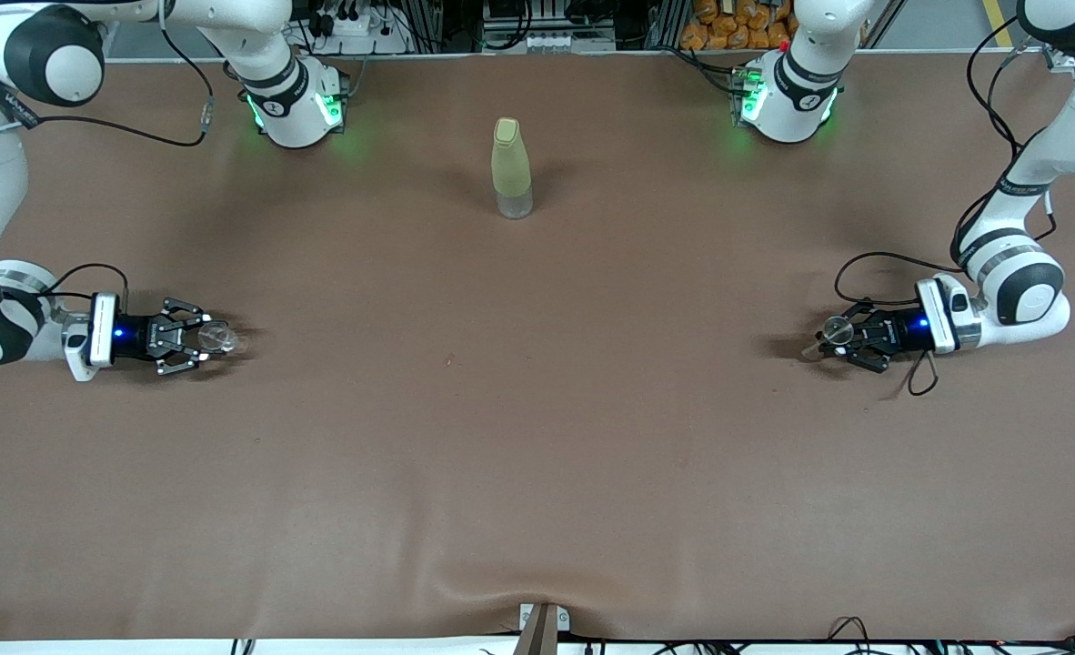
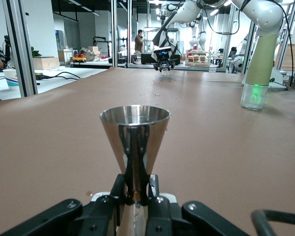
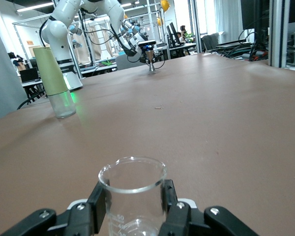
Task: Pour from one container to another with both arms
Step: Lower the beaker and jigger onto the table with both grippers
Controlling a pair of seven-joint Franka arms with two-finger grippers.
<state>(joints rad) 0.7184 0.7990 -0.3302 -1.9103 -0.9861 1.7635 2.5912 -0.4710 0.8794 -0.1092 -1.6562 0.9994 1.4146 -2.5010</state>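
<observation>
My right gripper (image 1: 208, 338) is low over the table at the right arm's end. It is shut on the tiny clear glass cup (image 1: 221, 338). In the right wrist view the cup (image 3: 132, 189) stands upright with printed marks, a finger (image 3: 99, 201) pressed on each side. My left gripper (image 1: 836, 335) is low over the table at the left arm's end, shut on the silvery hourglass measure (image 1: 832, 331). The left wrist view shows the measure (image 2: 135, 132) upright, pinched at its narrow waist by my left gripper (image 2: 136, 191). I cannot tell whether either vessel rests on the cloth.
A tall yellow-green bottle (image 1: 511, 168) stands upright mid-table, close to the arm bases, with broad brown cloth (image 1: 537, 437) between the two grippers. A loose black cable loop (image 1: 918, 375) hangs by the left wrist. The cloth puckers at the front edge (image 1: 542, 591).
</observation>
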